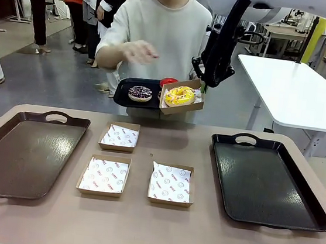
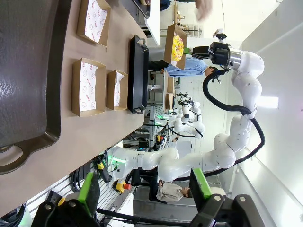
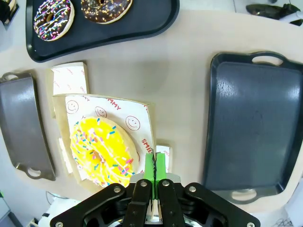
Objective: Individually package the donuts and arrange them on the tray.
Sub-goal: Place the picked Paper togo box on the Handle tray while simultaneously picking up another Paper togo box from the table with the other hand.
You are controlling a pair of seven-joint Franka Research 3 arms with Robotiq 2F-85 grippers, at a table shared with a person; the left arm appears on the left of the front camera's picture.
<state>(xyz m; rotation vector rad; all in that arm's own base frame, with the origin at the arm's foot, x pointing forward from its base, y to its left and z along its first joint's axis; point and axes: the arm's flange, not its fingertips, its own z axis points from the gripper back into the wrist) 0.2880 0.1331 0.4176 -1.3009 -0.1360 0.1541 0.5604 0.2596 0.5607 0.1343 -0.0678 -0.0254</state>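
My right gripper is shut on the rim of a paper-lined cardboard box, holding it in the air past the table's far edge. A yellow donut lies in that box. From the right wrist, the green pads pinch the box wall beside the yellow donut. The person holds a black serving tray carrying a purple-and-white donut and a red donut; a chocolate donut lies there too. My left gripper is open and holds nothing.
Three paper-lined boxes stand mid-table with nothing in them. A brown tray lies left and a black tray right. The person's free hand hovers above the serving tray.
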